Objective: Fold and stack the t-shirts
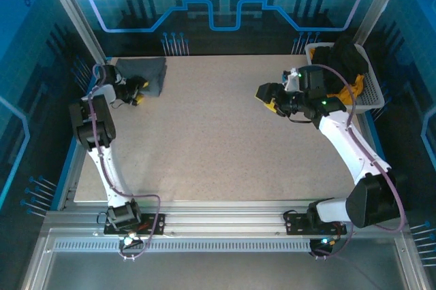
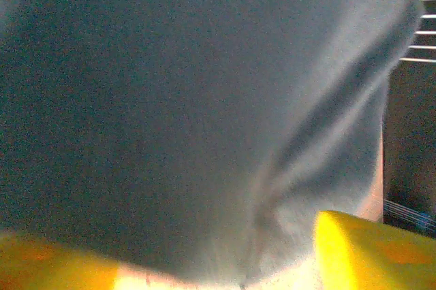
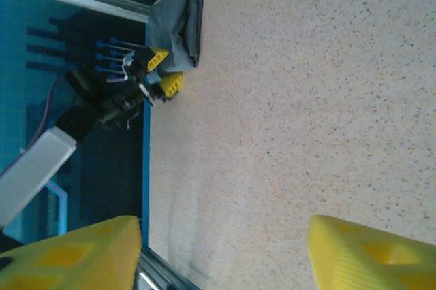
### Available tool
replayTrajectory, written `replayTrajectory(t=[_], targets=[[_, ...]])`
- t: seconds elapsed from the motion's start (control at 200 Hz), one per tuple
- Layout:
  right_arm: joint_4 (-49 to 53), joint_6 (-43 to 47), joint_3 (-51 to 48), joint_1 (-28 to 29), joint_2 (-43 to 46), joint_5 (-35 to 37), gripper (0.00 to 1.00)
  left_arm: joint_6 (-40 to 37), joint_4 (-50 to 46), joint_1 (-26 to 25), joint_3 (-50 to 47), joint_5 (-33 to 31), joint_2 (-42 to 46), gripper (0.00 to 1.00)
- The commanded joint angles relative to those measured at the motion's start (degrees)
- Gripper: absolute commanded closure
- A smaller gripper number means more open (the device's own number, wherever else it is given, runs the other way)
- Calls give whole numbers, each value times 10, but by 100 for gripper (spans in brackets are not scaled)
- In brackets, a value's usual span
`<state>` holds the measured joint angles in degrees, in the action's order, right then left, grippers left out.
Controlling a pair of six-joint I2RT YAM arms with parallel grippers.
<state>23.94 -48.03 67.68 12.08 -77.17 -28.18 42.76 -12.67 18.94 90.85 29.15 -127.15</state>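
Note:
A slate-grey t-shirt lies folded at the table's far left corner. My left gripper sits at its near edge, open; in the left wrist view the grey cloth lies close ahead of the gripper, whose yellow fingers stand wide apart. My right gripper hovers open over bare table at the right of centre, nothing between its fingertips. It looks across at the grey t-shirt. A black t-shirt and an orange-yellow one lie in the basket.
The white slatted basket stands at the far right edge, just behind the right arm. Blue rails and metal posts border the table. The left arm runs along the left edge.

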Motion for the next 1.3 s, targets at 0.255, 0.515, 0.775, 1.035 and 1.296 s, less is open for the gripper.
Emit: replayTrajectory(t=[0.255, 0.515, 0.775, 1.035, 1.296], targets=[[63, 16, 76, -20, 16, 155, 0, 81, 29, -152, -266, -252, 453, 1], [63, 98, 46, -34, 79, 265, 0, 46, -162, -318, -304, -647, 637, 1], [-173, 359, -237, 8, 179, 477, 0, -326, 130, -318, -638, -660, 828, 1], [-277, 387, -357, -34, 130, 498, 0, -335, 283, -237, -718, -539, 706, 1], [-456, 407, -395, -94, 34, 396, 0, -319, 486, -177, -707, -460, 536, 1]])
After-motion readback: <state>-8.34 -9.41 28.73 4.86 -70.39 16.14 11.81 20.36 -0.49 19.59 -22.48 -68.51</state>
